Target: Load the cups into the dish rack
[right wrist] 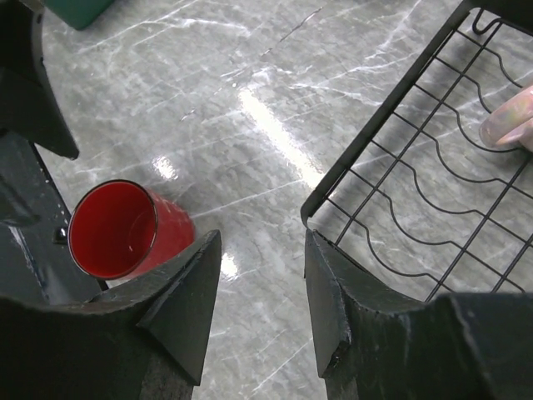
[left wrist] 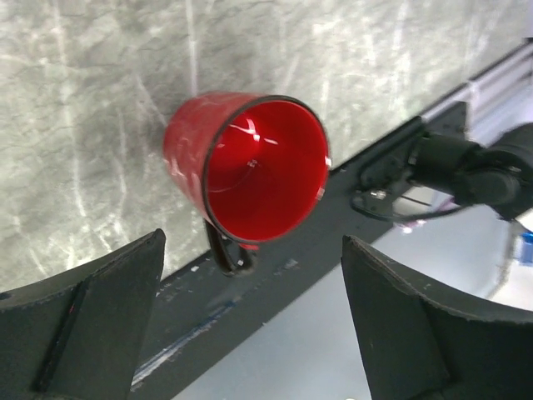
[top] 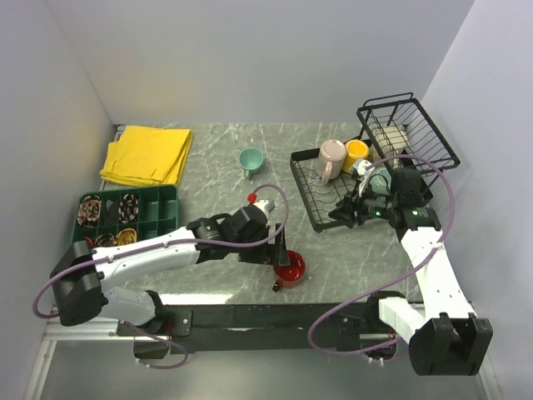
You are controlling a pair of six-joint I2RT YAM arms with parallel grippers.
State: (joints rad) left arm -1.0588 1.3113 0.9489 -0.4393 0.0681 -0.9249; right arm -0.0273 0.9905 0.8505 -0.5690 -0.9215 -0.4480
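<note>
A shiny red cup stands near the table's front edge, and the left wrist view looks into its mouth. My left gripper hangs just above it, open, its jaws wide with nothing between them. The pink cup and yellow cup sit in the black dish rack. A small teal cup stands on the table behind. My right gripper hovers at the rack's near-left corner, open and empty. A grey-green cup is partly hidden by the right arm.
The rack's taller wire basket stands at the back right with something pale inside. A green compartment tray sits at the left, and a folded yellow cloth lies behind it. The table's front edge runs right beside the red cup.
</note>
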